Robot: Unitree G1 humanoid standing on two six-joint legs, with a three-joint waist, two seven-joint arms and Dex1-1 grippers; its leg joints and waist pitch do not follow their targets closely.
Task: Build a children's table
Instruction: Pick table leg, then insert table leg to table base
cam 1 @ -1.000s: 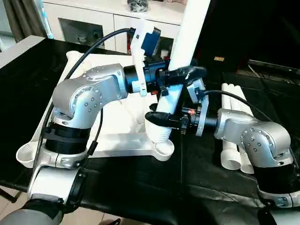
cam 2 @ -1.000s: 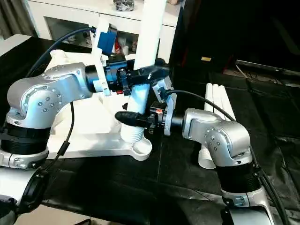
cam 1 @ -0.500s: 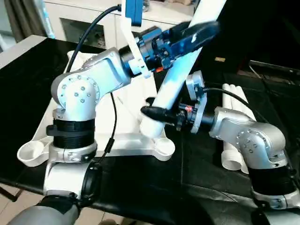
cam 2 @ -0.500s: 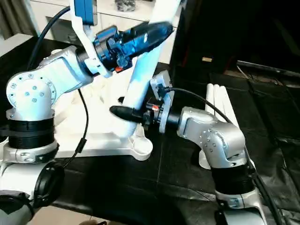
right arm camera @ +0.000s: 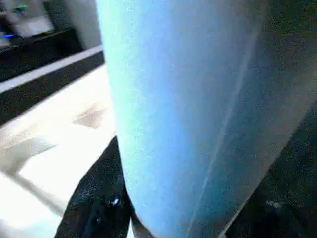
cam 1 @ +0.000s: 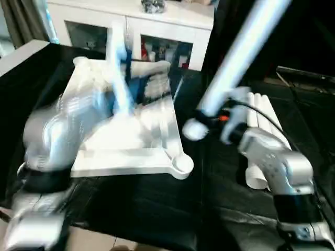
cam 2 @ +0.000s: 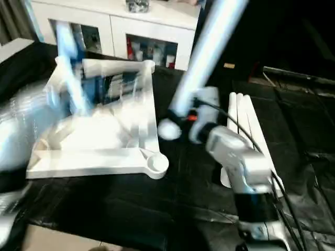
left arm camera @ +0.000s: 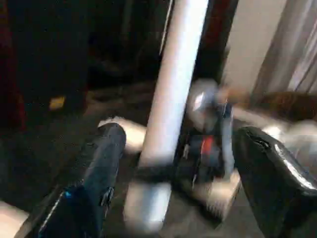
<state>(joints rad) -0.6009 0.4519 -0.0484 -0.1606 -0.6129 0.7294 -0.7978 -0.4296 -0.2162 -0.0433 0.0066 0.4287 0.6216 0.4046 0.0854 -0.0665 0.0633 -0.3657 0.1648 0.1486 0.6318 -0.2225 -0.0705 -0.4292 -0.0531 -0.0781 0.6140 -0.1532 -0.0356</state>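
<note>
Seating a leg (cam 1: 238,60): right tool (cam 1: 205,119) gripping it, left tool (left arm camera: 173,163) open; next, align with corner socket (cam 1: 181,163).

White table leg (right arm camera: 198,109) sits right up against the right end effector's black finger (right arm camera: 99,198), v. close to cam. Beyond the finger: white table top (right arm camera: 44,148) w/ ribbed underside (blurred), then black surface (right arm camera: 49,59) past it. Dark cloth on the leg's other side.
</note>
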